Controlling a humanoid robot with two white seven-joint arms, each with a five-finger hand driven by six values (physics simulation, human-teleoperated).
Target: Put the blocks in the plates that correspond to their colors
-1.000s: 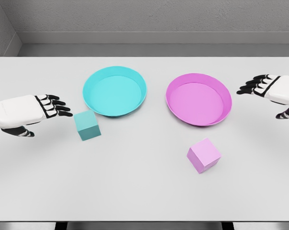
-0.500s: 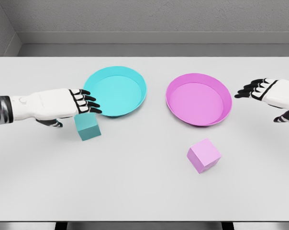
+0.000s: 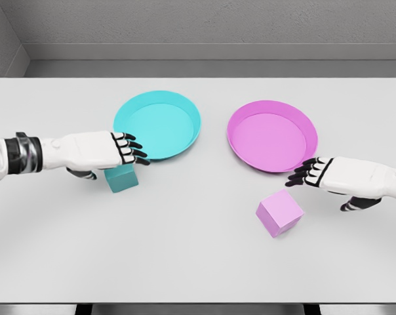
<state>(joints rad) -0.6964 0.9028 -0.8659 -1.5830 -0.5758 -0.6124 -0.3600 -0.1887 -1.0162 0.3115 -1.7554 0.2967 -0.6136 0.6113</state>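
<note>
Teal block (image 3: 121,178) sits partly under left hand (image 3: 96,151); pink block (image 3: 279,212) tilted.

Both arms are smooth white shells with rounded, glossy casings. The left hand (image 3: 103,151) has a white back and palm block, and its fingers (image 3: 134,152) are black with white segments between the joints, so they look striped. Its thumb is black underneath. At the left wrist sit dark grey and black rings, a banded cuff between forearm and hand. The right hand (image 3: 332,176) is built alike: white back, black jointed fingers (image 3: 301,176), black thumb below.
</note>
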